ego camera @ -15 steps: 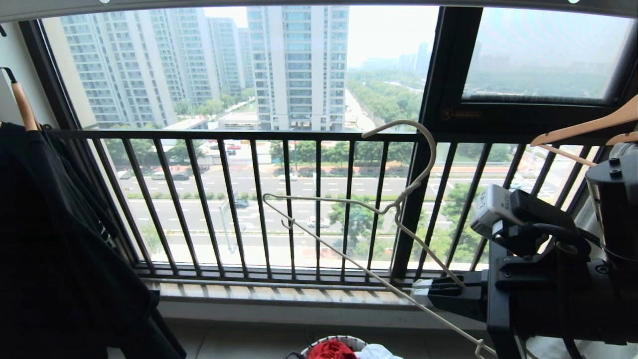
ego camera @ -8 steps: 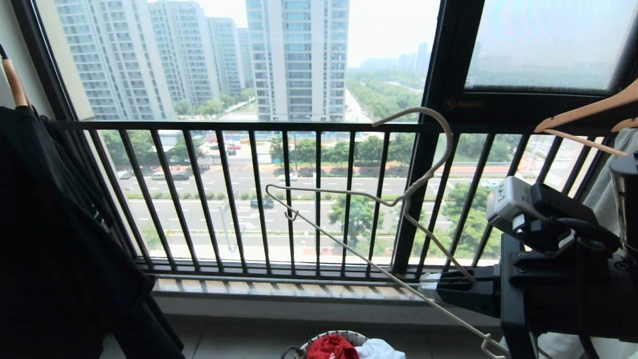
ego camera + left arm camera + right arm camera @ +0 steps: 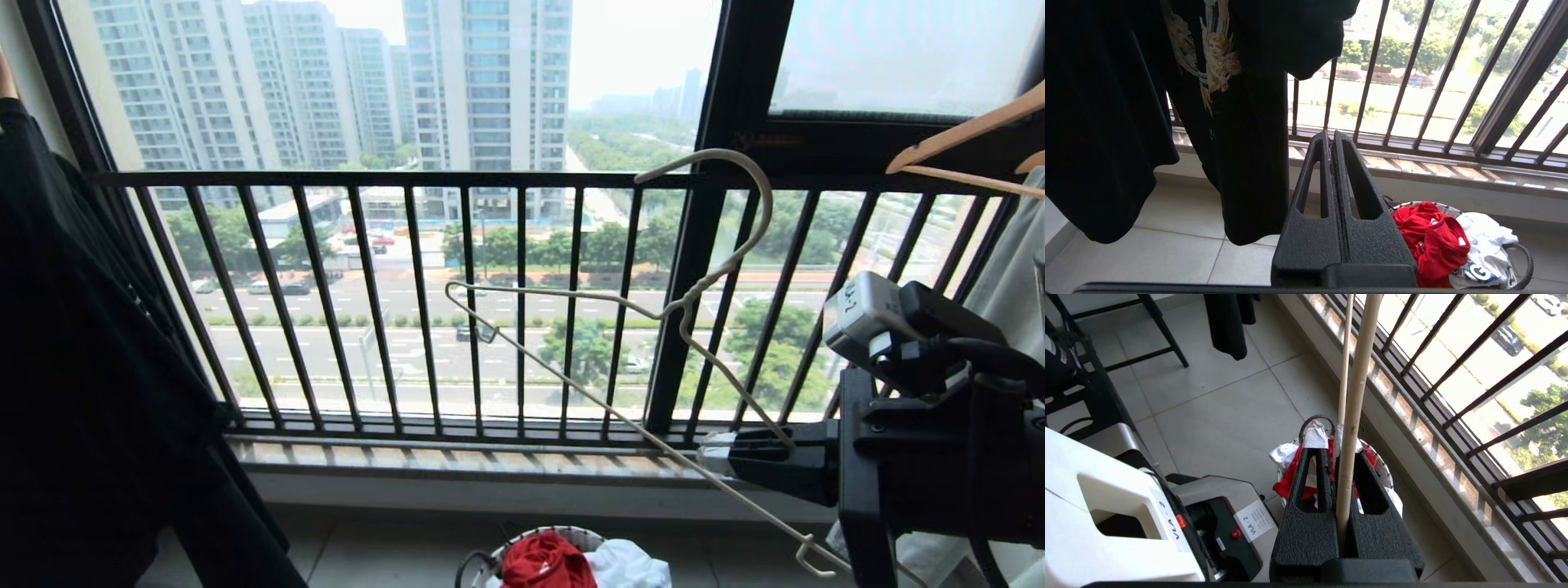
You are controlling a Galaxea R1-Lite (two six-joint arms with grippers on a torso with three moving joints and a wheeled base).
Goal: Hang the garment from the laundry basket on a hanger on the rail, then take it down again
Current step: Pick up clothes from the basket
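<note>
Against the barred window railing (image 3: 522, 310), low at the bottom edge of the head view, sits one laundry basket (image 3: 478, 565) on the tiled floor (image 3: 1180, 253). Two pieces of cloth show in it: one red garment (image 3: 545, 562), bunched up, and one white shirt (image 3: 629, 563) just beside it on the right, the two touching.

One wire hanger (image 3: 571, 363), off-white, tilted, with its hook (image 3: 739, 204) up against the window frame and its long lower bar running down to the right. Right gripper (image 3: 718, 459) is clamped on that hanger near its lower right end; the right wrist view shows the jaws pinched tight on the wire, fingers (image 3: 1372, 506) either side of it. The basket lies directly beyond those fingertips in that view, red cloth showing on both sides of them, well apart from the gripper and below it.

Left gripper (image 3: 1332, 141) does not show in the head view. Its wrist view has the two fingers pressed flat together with nothing between them. The red garment lies beyond and to one side of this gripper, apart from it, not touched.

One black T-shirt (image 3: 90, 367) hangs at the left edge, with a pale printed figure on it seen in the left wrist view. Wooden hangers (image 3: 963, 135) at upper right: one clear, the tip of a second beside it. A pale garment (image 3: 1012, 278) hangs beneath them.
</note>
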